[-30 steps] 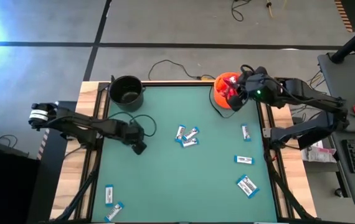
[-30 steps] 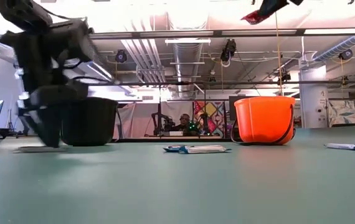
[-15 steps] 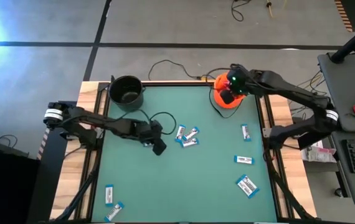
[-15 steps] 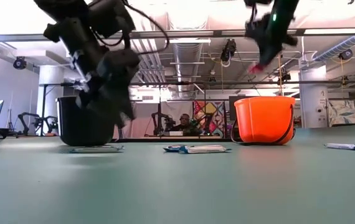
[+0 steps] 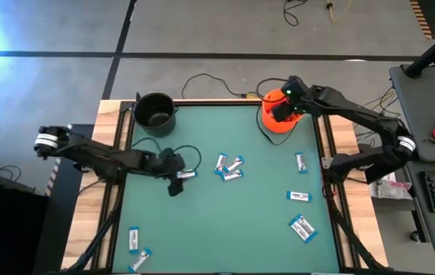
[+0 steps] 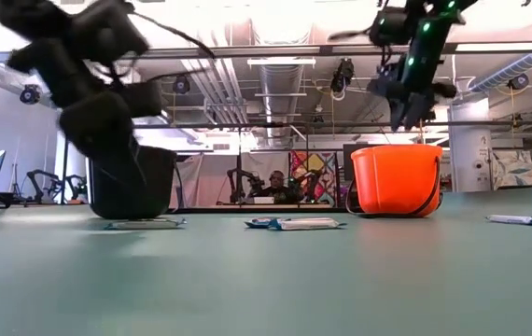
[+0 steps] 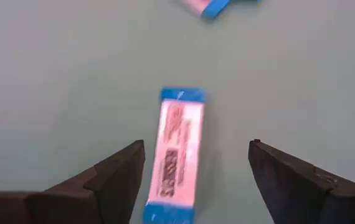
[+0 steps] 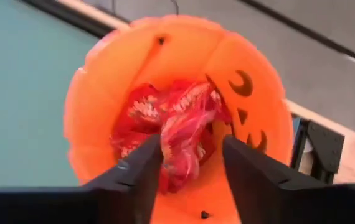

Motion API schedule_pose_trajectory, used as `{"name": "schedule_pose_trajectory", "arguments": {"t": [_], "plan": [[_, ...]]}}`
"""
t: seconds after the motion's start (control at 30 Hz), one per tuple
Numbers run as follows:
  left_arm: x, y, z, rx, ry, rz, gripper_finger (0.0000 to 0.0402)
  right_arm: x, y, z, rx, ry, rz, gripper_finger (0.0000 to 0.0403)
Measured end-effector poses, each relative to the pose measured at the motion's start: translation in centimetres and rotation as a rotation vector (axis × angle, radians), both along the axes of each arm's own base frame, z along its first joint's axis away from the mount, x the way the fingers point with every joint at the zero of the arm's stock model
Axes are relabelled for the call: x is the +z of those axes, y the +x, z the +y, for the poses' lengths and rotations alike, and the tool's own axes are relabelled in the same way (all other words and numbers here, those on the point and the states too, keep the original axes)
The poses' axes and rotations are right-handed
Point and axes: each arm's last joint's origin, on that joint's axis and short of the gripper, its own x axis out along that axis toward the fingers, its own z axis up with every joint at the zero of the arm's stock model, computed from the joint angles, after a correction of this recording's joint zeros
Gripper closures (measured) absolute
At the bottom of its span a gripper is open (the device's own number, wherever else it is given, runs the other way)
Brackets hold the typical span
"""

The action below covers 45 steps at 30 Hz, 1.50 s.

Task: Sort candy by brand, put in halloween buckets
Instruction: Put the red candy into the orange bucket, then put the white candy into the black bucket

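Left hand (image 5: pixel 178 177) low over the green tabletop (image 5: pixel 256 229), fingers (image 7: pixel 112 180) spread wide and holding nothing. A white-and-blue bar (image 7: pixel 176 152) lies flat on the tabletop between the two fingers, touching neither; in the high view the same bar (image 5: pixel 188 174) sits just at the hand's tip. A little farther out from that hand, a loose cluster of three white-and-blue bars (image 5: pixel 229 166). The black bucket (image 5: pixel 155 112) stands at the tabletop's far corner, behind the left hand and well apart from it.

Right hand (image 5: pixel 282 109) hangs directly above the orange bucket (image 5: pixel 267 122), fingers (image 8: pixel 137 171) parted moderately, nothing between them. Below the hand, inside the bucket, a heap of red packets (image 8: pixel 171 127). In the low view the right hand (image 6: pixel 408 89) is clear of the bucket's rim, not touching it.

More white-and-blue bars scattered on the tabletop: one (image 5: pixel 301 162) near the right edge, just out from the orange bucket; another (image 5: pixel 298 196) and a larger one (image 5: pixel 303 228) farther toward the near right side; two (image 5: pixel 136 246) at the near left corner, well away from both hands.
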Motion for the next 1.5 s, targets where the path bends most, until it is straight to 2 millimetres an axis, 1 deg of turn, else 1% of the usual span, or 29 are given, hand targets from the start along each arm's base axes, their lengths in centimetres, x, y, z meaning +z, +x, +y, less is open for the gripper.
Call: {"name": "schedule_pose_trajectory", "arguments": {"t": [0.1, 0.23, 0.4, 0.53, 0.73, 0.97, 1.1, 1.2, 1.3, 1.43, 1.5], "plan": [[-1.1, -1.3, 0.1, -0.06, 0.04, -0.135, 0.0117, 1.7, -0.7, 1.3, 0.028, -0.048, -0.063, 0.0191], [-2.9, -2.7, 0.3, -0.137, 0.111, -0.25, 0.0111, 3.6, -1.6, 3.7, 0.099, -0.074, -0.171, 0.0158], [-5.1, -3.7, 0.4, -0.12, 0.113, -0.288, 0.0111, 5.3, -2.7, 6.1, 0.152, -0.1, -0.278, 0.0144], [-6.3, -3.8, 0.5, -0.093, 0.126, -0.302, 0.0114, 5.9, -3.1, 7.1, 0.168, -0.112, -0.325, 0.0145], [-8.1, -3.3, 0.5, -0.095, 0.131, -0.26, 0.0144, 5.6, -2.7, 7.0, 0.15, -0.12, -0.305, 0.0158], [-9.7, -3.1, 0.5, -0.084, 0.146, -0.297, 0.0194, 5.1, -1.9, 6.6, 0.178, -0.116, -0.261, 0.0169], [-10.3, -2.9, 0.5, -0.077, 0.153, -0.314, 0.023, 5.4, -1.7, 6.6, 0.196, -0.131, -0.291, 0.017], [-10.5, -2.9, 0.5, -0.089, 0.167, -0.326, 0.0257, 5.6, -1.6, 6.7, 0.227, -0.116, -0.326, 0.017], [-10.5, -2.9, 0.6, -0.052, 0.16, -0.333, 0.0276, 5.7, -1.6, 6.9, 0.263, -0.099, -0.343, 0.0172], [-10.0, -2.9, 0.6, -0.026, 0.139, -0.356, 0.0286, 5.8, -1.8, 7.0, 0.276, -0.091, -0.353, 0.0172], [-9.5, -2.9, 0.7, -0.006, 0.126, -0.366, 0.0287, 6.1, -1.8, 7.0, 0.27, -0.093, -0.365, 0.0173]]}}
